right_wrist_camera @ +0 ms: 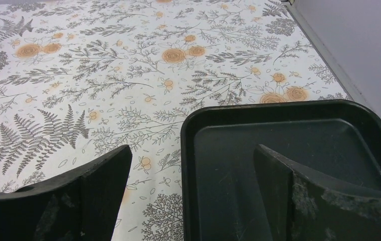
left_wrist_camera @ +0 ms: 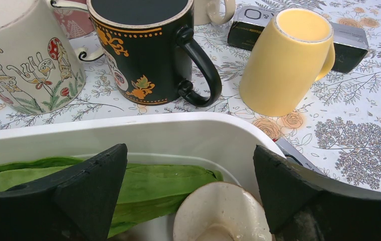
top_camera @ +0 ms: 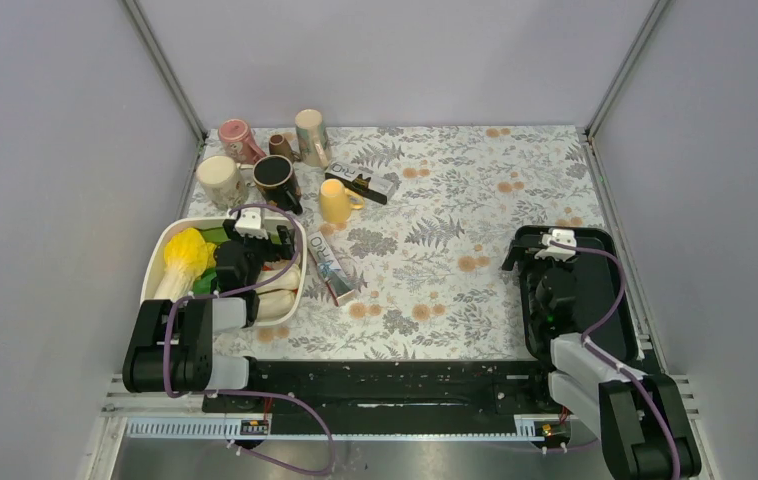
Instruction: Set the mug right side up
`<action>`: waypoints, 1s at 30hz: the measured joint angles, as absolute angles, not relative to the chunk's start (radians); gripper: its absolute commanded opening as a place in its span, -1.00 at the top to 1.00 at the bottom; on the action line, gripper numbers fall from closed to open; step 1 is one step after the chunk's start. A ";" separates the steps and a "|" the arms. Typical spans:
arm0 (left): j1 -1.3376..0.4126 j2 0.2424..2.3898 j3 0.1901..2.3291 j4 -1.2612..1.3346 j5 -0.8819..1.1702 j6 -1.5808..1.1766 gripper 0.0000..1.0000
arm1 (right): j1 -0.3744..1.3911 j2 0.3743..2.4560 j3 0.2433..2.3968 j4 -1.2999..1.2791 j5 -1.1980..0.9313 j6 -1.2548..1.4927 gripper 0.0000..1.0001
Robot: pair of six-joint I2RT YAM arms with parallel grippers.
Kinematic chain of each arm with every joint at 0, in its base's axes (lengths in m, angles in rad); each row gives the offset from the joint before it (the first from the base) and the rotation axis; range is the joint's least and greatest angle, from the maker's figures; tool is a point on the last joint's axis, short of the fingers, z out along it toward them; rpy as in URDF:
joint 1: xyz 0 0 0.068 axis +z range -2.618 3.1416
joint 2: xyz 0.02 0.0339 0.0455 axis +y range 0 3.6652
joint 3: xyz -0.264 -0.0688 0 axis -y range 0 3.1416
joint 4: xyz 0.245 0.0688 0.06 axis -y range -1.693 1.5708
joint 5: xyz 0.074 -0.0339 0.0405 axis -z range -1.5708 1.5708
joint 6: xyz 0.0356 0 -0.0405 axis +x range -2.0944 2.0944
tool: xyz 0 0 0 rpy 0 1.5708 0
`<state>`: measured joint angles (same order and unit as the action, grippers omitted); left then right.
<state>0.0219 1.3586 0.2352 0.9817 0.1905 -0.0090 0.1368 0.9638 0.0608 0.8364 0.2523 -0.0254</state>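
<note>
Both claws wide, holding nothing. My left claw hovers over the white plastic tub. The pale yellow ceramic mug stands base-up just beyond the tub, so I reckon left is best placed. Its wrist view shows that upturned base clearly; overhead adds my right claw, well apart from the tub.

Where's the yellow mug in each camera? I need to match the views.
Top external: the yellow mug stands left of centre toward the far edge, just right of the black mug.
Left wrist: the yellow mug is upper right, beyond the white tub.
Right wrist: not in it.
Shared landmark: the black mug beside it, in the top and left wrist views; the right wrist shares only the floral tablecloth.
</note>
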 measured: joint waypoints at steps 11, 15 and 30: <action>0.054 1.266 0.309 0.751 0.205 -0.025 -0.98 | 0.137 0.880 0.193 0.640 0.128 0.028 -0.99; 0.082 1.141 0.542 0.444 0.303 0.047 -0.98 | 0.137 0.862 0.281 0.548 0.010 0.060 -0.99; -0.634 1.758 1.716 -0.769 0.071 0.865 -0.66 | 0.137 0.851 0.358 0.379 -0.233 0.105 -0.99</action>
<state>-0.6342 1.7580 1.7161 -0.7692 0.0708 0.8650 0.1368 0.8509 0.3576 0.3790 -0.2333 0.1051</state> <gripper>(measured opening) 0.858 0.993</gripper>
